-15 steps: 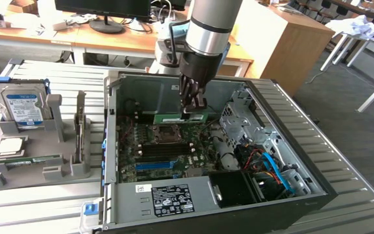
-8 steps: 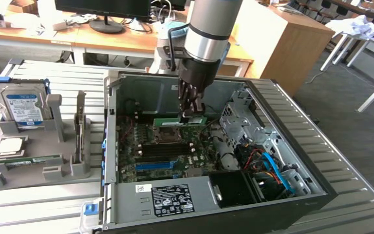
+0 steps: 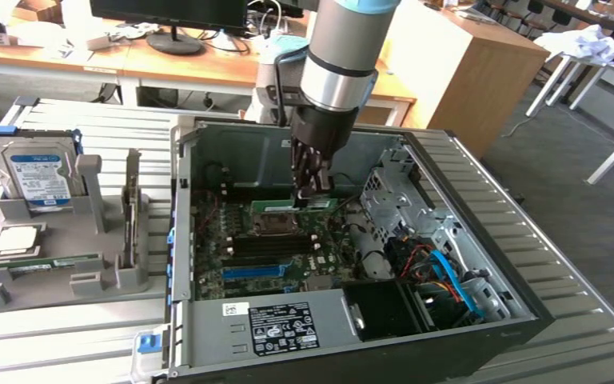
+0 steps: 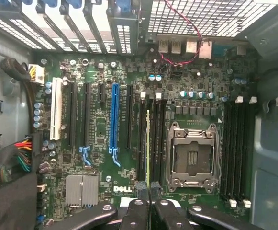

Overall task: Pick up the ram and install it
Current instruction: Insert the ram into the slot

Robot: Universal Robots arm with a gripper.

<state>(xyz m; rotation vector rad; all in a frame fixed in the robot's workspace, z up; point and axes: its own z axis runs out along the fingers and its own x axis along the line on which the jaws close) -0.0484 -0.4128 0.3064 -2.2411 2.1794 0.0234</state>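
Ram [image 4: 148, 143] held edge-on above the motherboard [image 4: 100, 139], inside the open computer case [image 3: 478, 240].

The gripper [image 3: 313, 194] is lowered into the case from above, and its fingers [image 4: 139, 211] are seen closed almost fully on the ram, which is gripped at its upper edge. In the wrist view the ram is shown as a thin green strip running between the black memory slots [image 4: 153, 129], just beside the metal CPU socket [image 4: 192, 155] and well apart from the long blue slot [image 4: 114, 120]. Whether the stick is already seated in a slot cannot be told. In the exterior view a grey holder [image 3: 61, 240] is seen on the slatted table [image 3: 61, 344] at the exterior view's left, with a silver hard drive [image 3: 38, 178] stood upright in it.
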